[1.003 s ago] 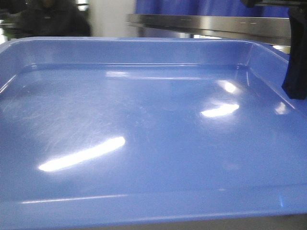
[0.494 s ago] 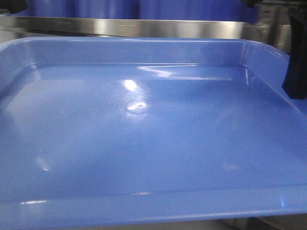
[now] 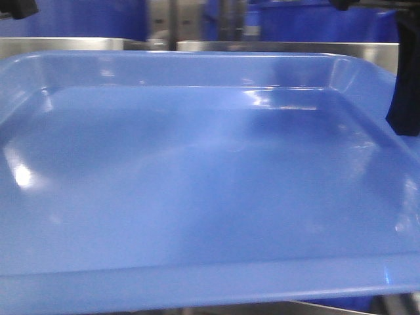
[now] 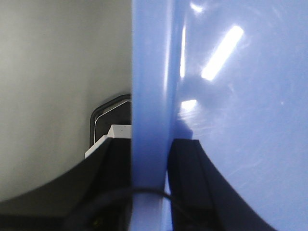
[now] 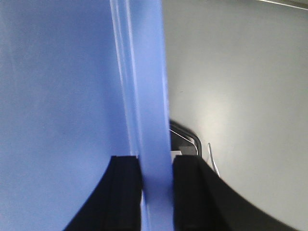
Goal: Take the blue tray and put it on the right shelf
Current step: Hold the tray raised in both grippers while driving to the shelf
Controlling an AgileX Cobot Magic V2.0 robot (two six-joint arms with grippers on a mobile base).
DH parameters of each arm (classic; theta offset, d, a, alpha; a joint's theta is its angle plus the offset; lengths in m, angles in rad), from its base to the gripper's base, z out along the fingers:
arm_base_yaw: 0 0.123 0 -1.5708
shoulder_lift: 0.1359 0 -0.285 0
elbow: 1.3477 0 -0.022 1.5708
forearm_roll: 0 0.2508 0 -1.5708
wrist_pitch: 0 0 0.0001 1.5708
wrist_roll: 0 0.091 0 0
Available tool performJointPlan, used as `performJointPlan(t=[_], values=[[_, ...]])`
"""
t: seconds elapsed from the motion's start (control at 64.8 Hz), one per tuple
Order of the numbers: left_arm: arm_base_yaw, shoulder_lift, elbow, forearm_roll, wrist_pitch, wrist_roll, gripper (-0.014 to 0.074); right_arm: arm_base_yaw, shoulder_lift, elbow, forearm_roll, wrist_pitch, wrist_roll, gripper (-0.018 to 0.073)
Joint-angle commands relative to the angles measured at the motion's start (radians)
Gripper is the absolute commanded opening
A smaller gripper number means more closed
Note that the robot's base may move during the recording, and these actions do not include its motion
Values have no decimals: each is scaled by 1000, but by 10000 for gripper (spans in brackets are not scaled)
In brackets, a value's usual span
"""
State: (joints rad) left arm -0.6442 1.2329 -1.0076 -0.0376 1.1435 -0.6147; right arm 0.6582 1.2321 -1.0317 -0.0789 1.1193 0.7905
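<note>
The blue tray [image 3: 197,184] is glossy light blue and fills the front view, held level in the air. My left gripper [image 4: 151,144] is shut on the tray's left rim [image 4: 149,72], with one black finger on each side. My right gripper [image 5: 156,161] is shut on the right rim [image 5: 144,72] in the same way. Its inner finger [image 3: 403,85] shows black at the tray's right edge. The right shelf's brushed steel front edge [image 3: 275,46] runs just behind the tray's far rim, with perforated uprights [image 3: 161,23] above it.
Dark blue bins [image 3: 315,23] stand on the shelf behind the steel edge, and more blue shows at the upper left [image 3: 79,18]. Grey floor [image 4: 57,72] lies below the tray in both wrist views, with a black and white part [image 4: 111,122] under the left rim.
The background has slid left behind the tray. The steel shelf edge now spans the whole width and its uprights have come into view. The tray stays clamped in both grippers.
</note>
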Motion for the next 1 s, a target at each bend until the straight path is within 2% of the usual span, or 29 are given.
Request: performJointPlan(t=[0.0, 0.987], values=[[-13, -25, -27, -52, -41, -9, 106, 1, -27, -27, 7, -57, 8, 243], [-13, -25, -27, -52, -41, -9, 106, 1, -27, -27, 7, -57, 8, 243]])
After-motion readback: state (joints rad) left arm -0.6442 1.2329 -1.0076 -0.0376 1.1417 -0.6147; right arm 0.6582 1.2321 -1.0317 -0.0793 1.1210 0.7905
